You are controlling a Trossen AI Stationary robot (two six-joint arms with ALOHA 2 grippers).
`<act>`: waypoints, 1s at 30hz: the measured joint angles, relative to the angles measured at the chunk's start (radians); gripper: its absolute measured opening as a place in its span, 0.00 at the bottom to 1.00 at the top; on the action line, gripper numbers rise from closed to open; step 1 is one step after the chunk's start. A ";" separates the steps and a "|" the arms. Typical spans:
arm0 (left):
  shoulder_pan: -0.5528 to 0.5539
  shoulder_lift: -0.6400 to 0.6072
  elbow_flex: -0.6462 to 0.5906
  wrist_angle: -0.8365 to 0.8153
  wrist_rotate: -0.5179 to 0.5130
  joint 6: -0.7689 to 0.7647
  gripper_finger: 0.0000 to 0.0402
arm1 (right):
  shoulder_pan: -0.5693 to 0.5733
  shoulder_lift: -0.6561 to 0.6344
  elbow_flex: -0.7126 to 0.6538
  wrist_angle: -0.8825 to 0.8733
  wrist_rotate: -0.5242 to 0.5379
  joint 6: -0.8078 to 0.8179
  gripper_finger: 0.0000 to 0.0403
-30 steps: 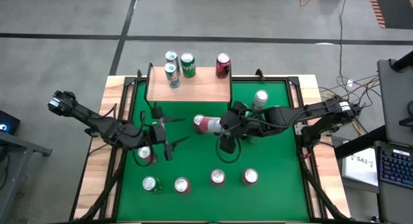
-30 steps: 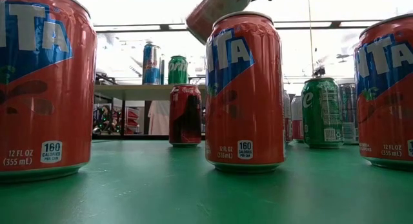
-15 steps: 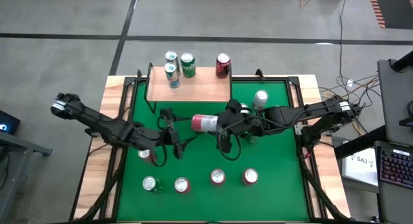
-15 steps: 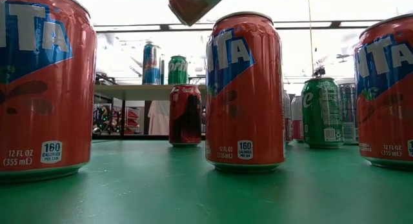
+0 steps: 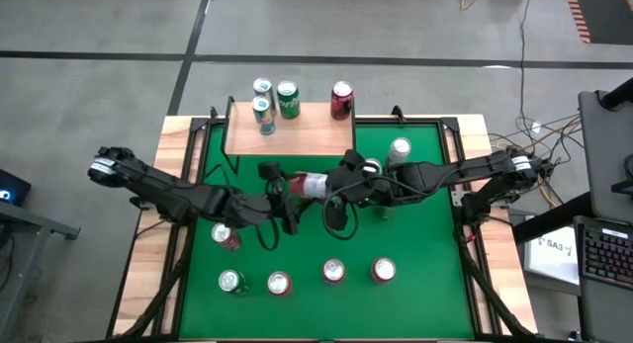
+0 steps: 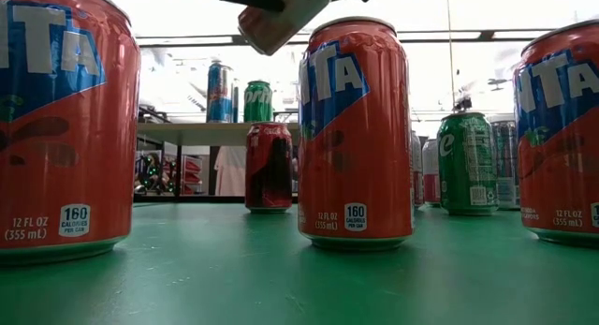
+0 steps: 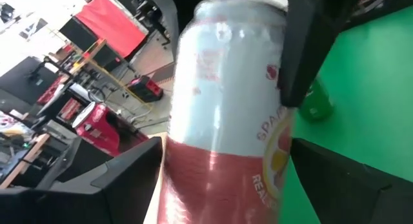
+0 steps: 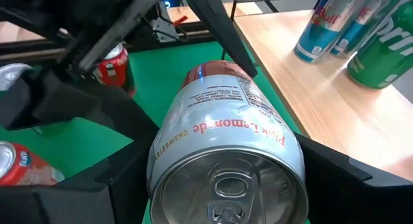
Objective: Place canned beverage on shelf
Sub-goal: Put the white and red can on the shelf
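A pink can (image 5: 315,186) is held on its side in the air by the right pincer (image 5: 341,182), just in front of the shelf (image 5: 290,131). The left pincer (image 5: 282,193) is spread wide around its other end, not yet gripping. The can looks stiff, smooth and slippery, so the round middle should be gripped. Four cans are already stood on the shelf.

High view straight down; low view level; wrist views close; all share pink can (image 5: 313,186).
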 joint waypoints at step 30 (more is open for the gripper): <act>0.021 0.033 -0.004 -0.001 0.000 -0.075 0.67 | -0.002 0.025 -0.001 0.021 0.005 0.007 0.76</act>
